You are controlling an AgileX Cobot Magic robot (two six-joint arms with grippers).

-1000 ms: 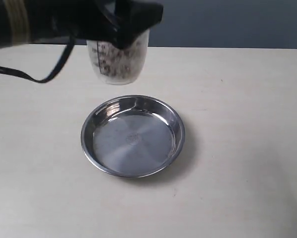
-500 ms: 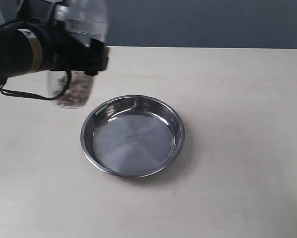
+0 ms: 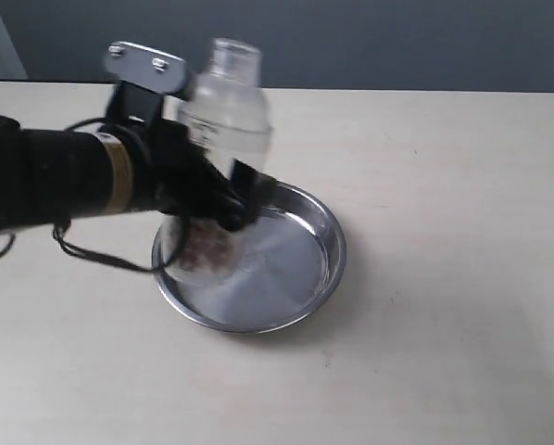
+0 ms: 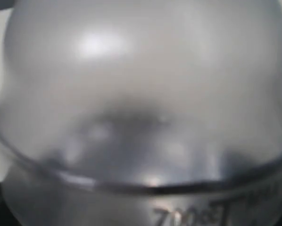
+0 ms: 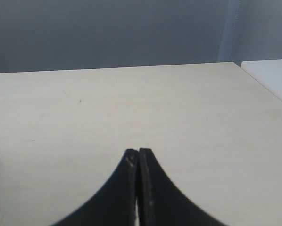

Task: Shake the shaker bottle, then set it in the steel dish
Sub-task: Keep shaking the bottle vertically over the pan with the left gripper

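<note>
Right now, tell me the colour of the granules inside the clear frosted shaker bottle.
Brown granules low in the shaker bottle; exterior view shows them best.

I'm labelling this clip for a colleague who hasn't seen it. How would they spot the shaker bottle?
On the pale tabletop lies a round, shiny steel dish. At its edge, the black left gripper holds a clear frosted plastic shaker bottle with domed top and small cap. Only it is see-through, brown granules inside.

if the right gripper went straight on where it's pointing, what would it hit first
Nothing stands in its line: ahead of the shut right gripper lies only bare table, then a grey wall. If it tilts down, the table comes first; depth is unclear.
</note>
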